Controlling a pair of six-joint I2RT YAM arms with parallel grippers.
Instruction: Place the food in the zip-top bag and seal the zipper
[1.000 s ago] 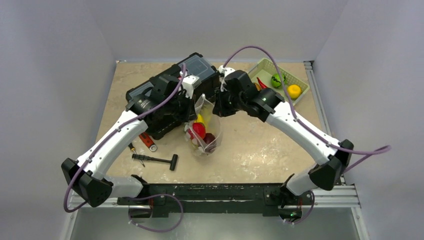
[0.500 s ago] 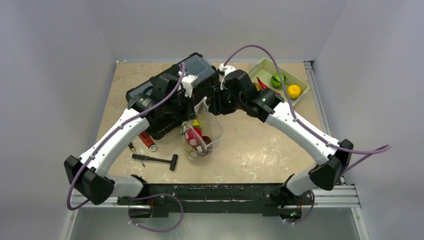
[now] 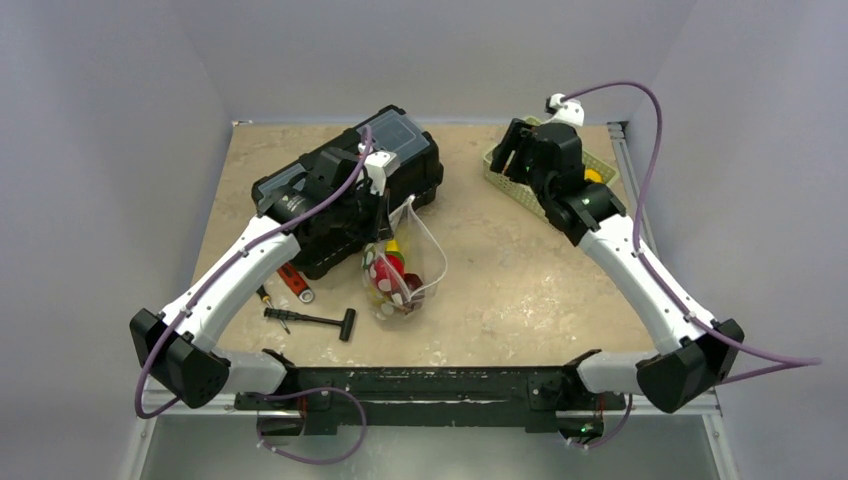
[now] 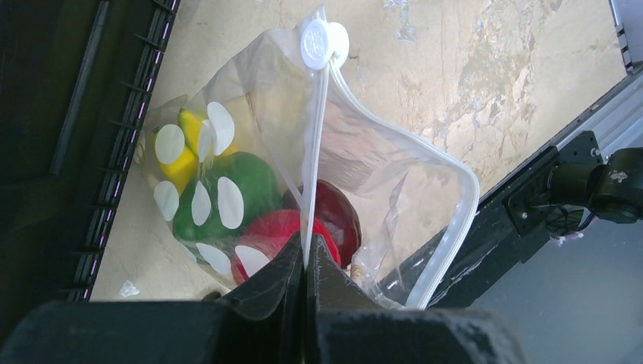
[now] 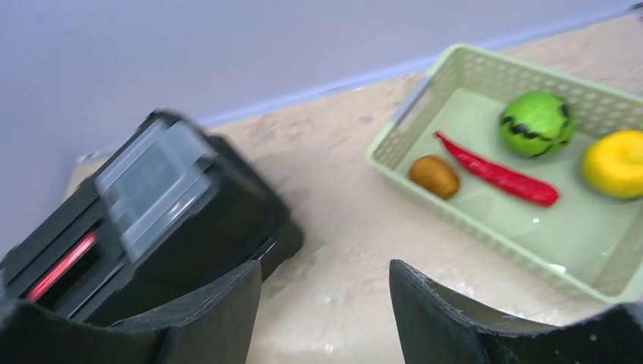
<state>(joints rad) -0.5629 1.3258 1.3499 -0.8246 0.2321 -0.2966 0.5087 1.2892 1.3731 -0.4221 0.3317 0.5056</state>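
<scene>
the left gripper (image 4: 305, 262) has its fingers pressed together on the zipper strip (image 4: 315, 152) of the bag (image 4: 379, 174), pinching one lip of the mouth. the strip runs straight away from the fingertips to a round white tab (image 4: 324, 43) at its far end. the opposite lip bows out to one side, so the mouth stands open.

in the top view the bag (image 3: 405, 270) hangs from the left gripper (image 3: 388, 210) with its lower part on the table (image 3: 520, 280), just beside the black case (image 3: 340, 190). inside the bag lie a yellow piece (image 4: 186, 155), a green piece (image 4: 243, 186), a red piece (image 4: 277, 231) and a dark red piece (image 4: 337, 212), packed against one another.

the right gripper (image 5: 324, 273) has its fingers spread apart and holds nothing. it hangs above the table between the black case (image 5: 174, 205) and the basket (image 5: 470, 76). the basket contains a green ball (image 5: 536, 123), a red pepper (image 5: 500, 173), a brown piece (image 5: 434, 176) and a yellow fruit (image 5: 616, 163), each apart from the others.

a black t-handled tool (image 3: 315, 320) and a red-handled tool (image 3: 297, 283) lie on the table near the left arm.
</scene>
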